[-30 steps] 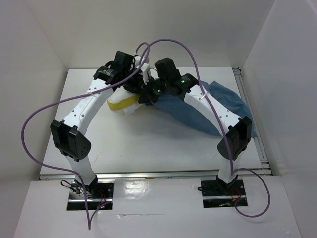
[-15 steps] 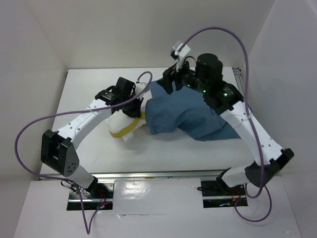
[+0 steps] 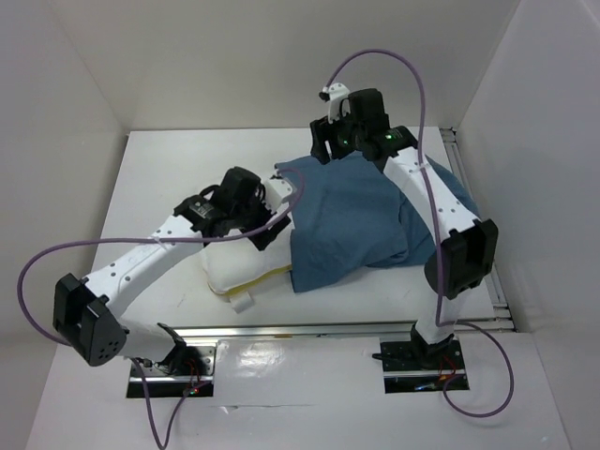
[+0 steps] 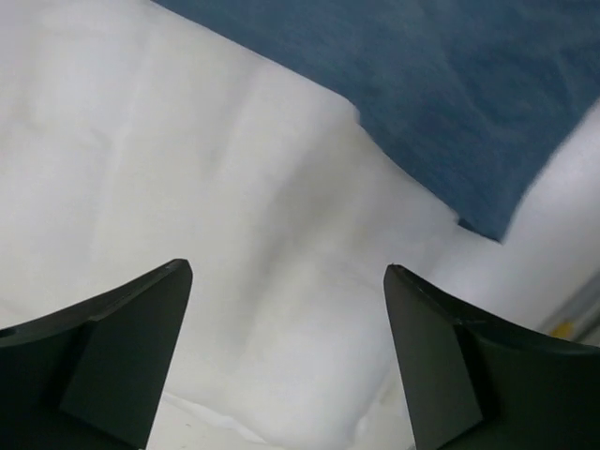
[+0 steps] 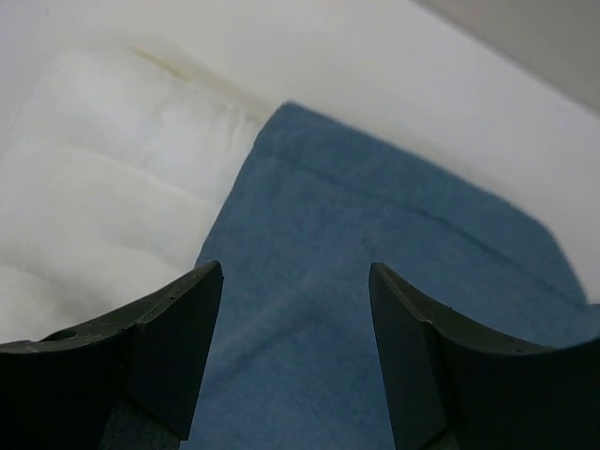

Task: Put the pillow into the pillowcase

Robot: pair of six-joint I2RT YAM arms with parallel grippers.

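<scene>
The dusty-blue pillowcase [image 3: 356, 216] lies wrinkled on the table and covers the right part of the white pillow [image 3: 234, 267]. The pillow's yellow strip [image 3: 258, 277] shows along its near edge. My left gripper [image 3: 275, 211] hovers over the pillow beside the pillowcase's left edge. In the left wrist view it [image 4: 286, 272] stands open above the white pillow [image 4: 234, 187], with the pillowcase [image 4: 450, 94] at the upper right. My right gripper [image 3: 323, 150] is at the pillowcase's far left corner. In the right wrist view it [image 5: 295, 272] is open above the pillowcase [image 5: 375, 262], the pillow [image 5: 103, 187] to its left.
The white table [image 3: 159, 178] is boxed in by white walls on the left, far and right sides. A metal rail [image 3: 328, 328] runs along its near edge, and another [image 3: 469, 187] down the right side. Purple cables loop above both arms.
Both grippers have opened and let go of the cloth. The pillowcase now lies further left and nearer over the pillow. The left arm has moved nearer; the right arm has drawn back.
</scene>
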